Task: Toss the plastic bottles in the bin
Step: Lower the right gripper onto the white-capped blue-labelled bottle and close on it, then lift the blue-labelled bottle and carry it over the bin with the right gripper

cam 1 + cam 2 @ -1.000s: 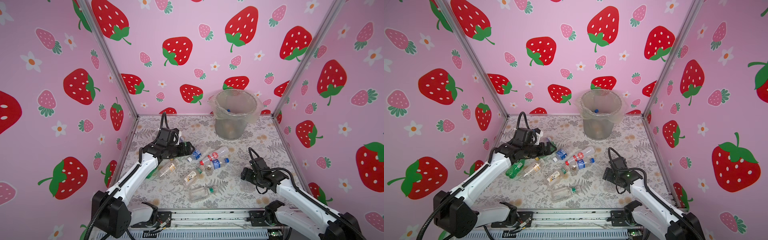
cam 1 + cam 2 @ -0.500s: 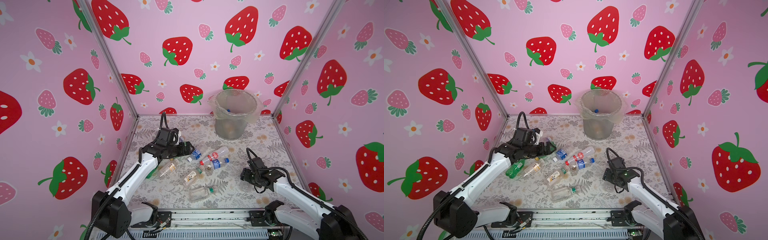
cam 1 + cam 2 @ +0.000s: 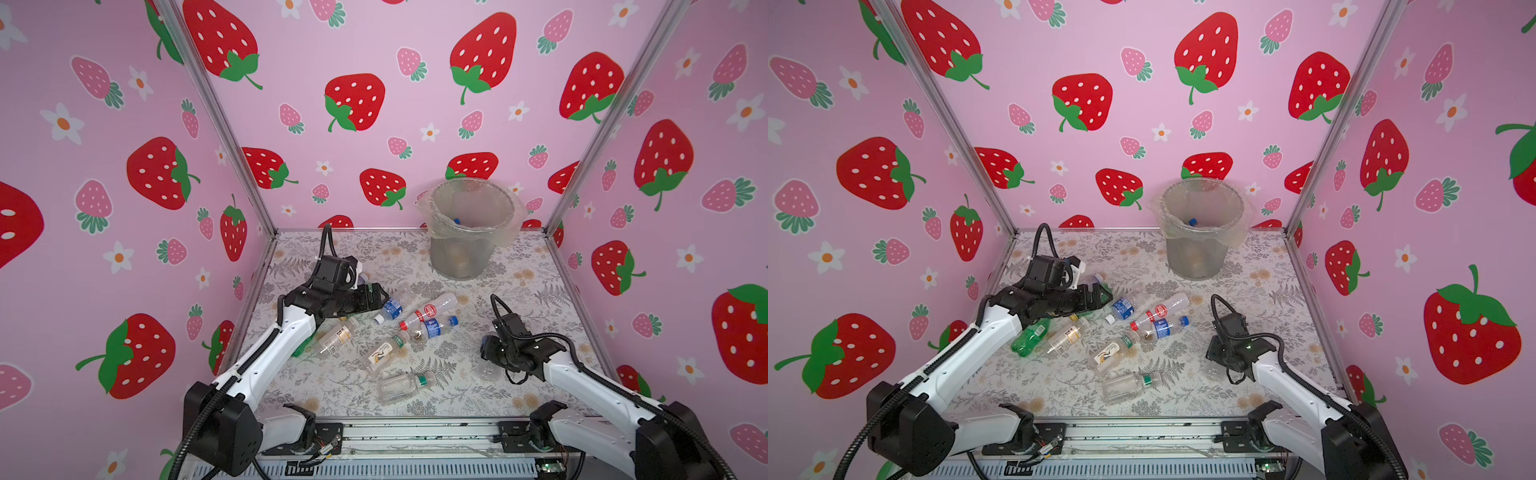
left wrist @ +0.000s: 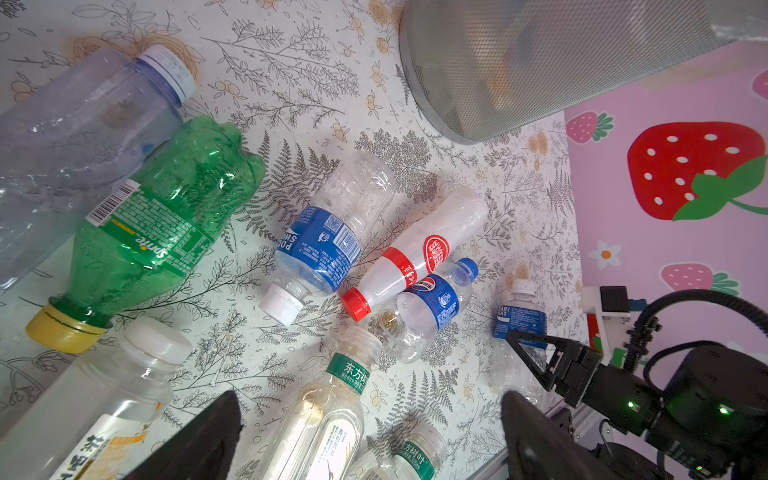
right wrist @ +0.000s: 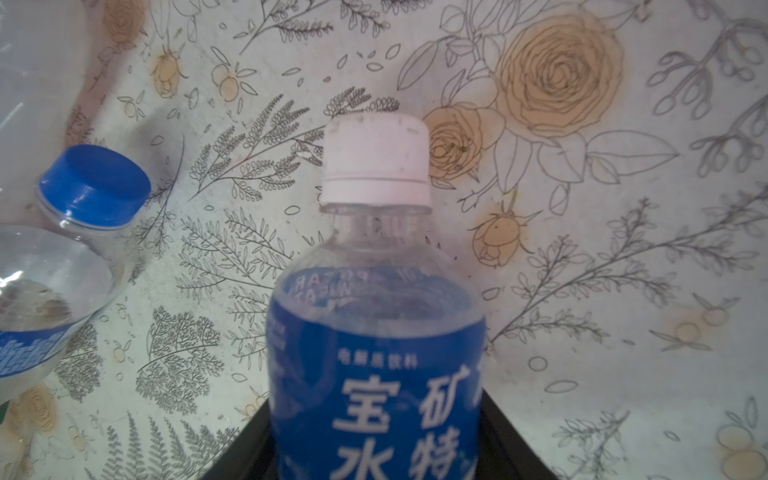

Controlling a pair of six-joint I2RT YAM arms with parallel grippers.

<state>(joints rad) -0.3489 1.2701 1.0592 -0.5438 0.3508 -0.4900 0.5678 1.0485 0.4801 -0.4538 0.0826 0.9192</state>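
Bin [image 3: 461, 257] waits at the back wall, with loose bottles [image 3: 430, 309] strewn mid-table. Right gripper [image 3: 487, 359], arm reaching low, has just squeezed onto the blue-labelled bottle [image 5: 376, 332] down on the mat. The grasp looks made, so the lift comes next. Left gripper [image 3: 381, 296] hovers, jaws spread wide, over the pile.

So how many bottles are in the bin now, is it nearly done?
Not nearly. A blue cap shows inside the bin, so at least one bottle is in. The right pincer is shut on a blue-label bottle, nowhere near the bin yet. The left pincer is open, empty. About eight loose bottles wait.
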